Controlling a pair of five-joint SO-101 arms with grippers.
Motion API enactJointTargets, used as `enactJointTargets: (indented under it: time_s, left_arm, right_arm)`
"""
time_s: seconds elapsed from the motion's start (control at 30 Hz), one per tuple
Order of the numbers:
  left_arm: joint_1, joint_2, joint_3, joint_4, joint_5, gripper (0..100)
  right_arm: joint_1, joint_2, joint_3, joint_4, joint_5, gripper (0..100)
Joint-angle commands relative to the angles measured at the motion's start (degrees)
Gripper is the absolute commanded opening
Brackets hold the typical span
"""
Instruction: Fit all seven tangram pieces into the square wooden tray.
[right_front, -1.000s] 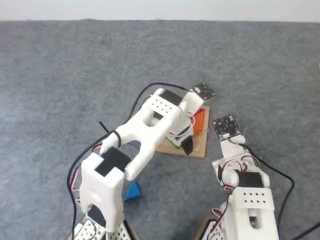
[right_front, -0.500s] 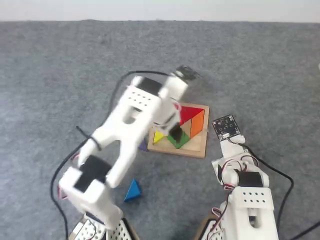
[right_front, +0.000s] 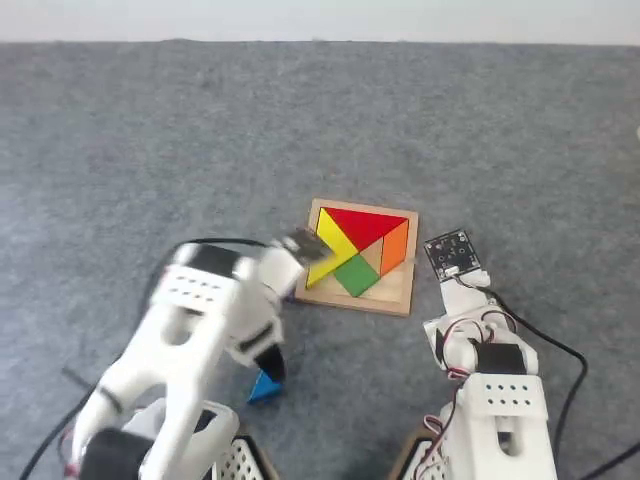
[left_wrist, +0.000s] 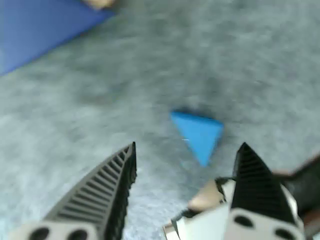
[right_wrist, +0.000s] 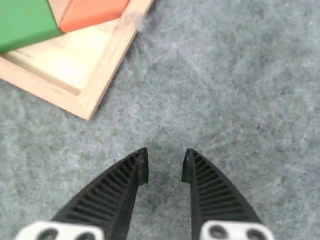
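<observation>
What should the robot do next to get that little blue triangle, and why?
Probably lower the left gripper onto the blue triangle: its fingers are open over it, the piece lies on the carpet, and the tray has bare space.

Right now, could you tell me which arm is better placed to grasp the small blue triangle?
Left: the left gripper, open, hovers near the blue triangle; the right gripper sits beside the tray corner.

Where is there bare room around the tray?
The carpet beyond the tray and to its right is bare. Inside, bare wood shows beside the green piece. Crowded: between tray and blue triangle, under the left arm.
</observation>
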Motion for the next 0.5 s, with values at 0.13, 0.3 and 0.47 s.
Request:
enactJointTargets:
  time_s: [0.13,0.3,0.47]
  left_arm:
    - [-2.02,-0.79,6.99,-1.93,-14.95,30]
    - [4.31,3.16,9.27,-6.51,-16.26,30]
    - [8.53,9.67,10.77,-15.12,-12.31,30]
  right_arm:
    - [-1.63,-1.10,0.44,-1.19,-0.44,13.4]
    - [-1.63,-1.10,0.44,-1.19,-0.44,13.4]
    - [-1.63,-1.10,0.44,-1.19,-0.44,13.4]
